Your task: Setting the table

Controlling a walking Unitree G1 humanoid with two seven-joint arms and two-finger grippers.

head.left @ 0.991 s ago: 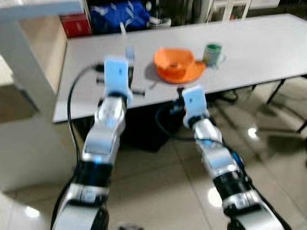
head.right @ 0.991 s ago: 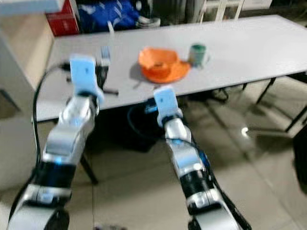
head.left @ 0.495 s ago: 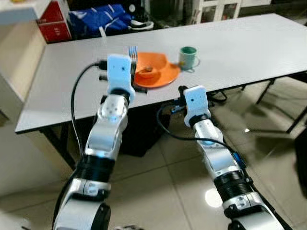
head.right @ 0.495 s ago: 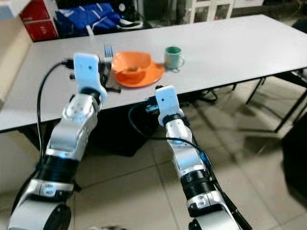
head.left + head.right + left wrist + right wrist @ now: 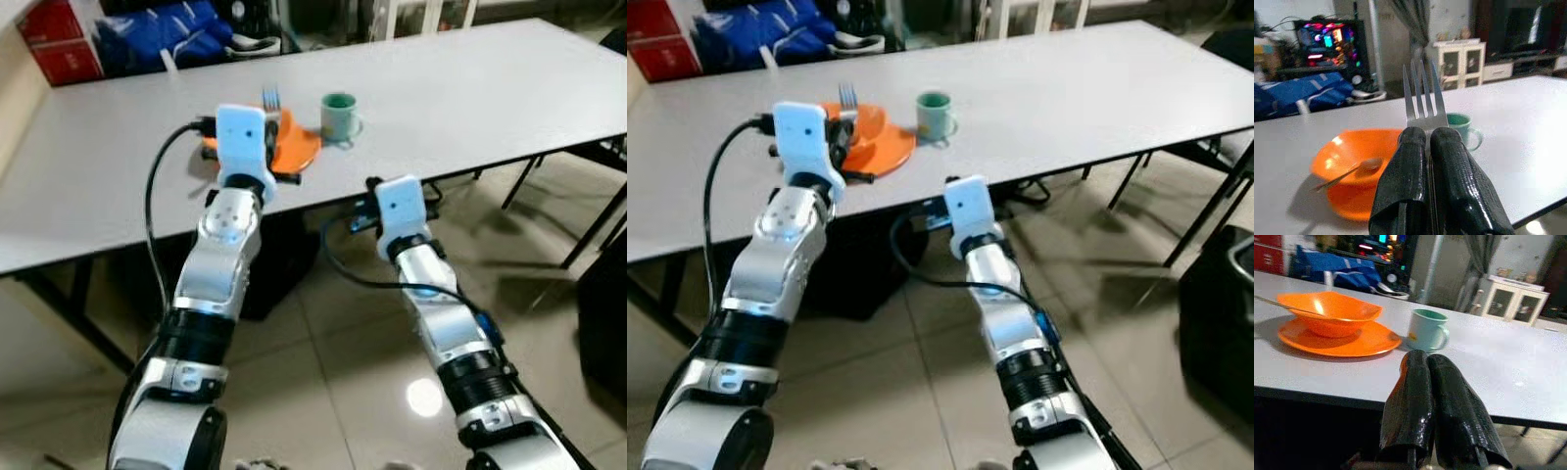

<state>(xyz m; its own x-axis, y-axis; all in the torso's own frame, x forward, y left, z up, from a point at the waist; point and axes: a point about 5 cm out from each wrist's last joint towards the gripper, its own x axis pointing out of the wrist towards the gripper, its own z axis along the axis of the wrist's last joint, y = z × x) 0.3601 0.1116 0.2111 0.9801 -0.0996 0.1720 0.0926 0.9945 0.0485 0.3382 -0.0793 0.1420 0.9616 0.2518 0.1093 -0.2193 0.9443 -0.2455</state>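
Orange bowl (image 5: 1354, 159) on orange plate (image 5: 1337, 340), pale green mug (image 5: 1426, 330), silver fork (image 5: 1422, 100), grey table (image 5: 470, 88)

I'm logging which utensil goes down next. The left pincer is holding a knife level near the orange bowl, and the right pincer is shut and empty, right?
Not quite: the left pincer holds a fork, not a knife; the left wrist view shows its tines. The rest stands: it is level near the orange bowl, and the right pincer is shut and empty.

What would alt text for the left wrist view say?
The left gripper holds a fork level, fingers shut on its handle. Behind on the grey table sit an orange bowl holding a spoon and a green mug.
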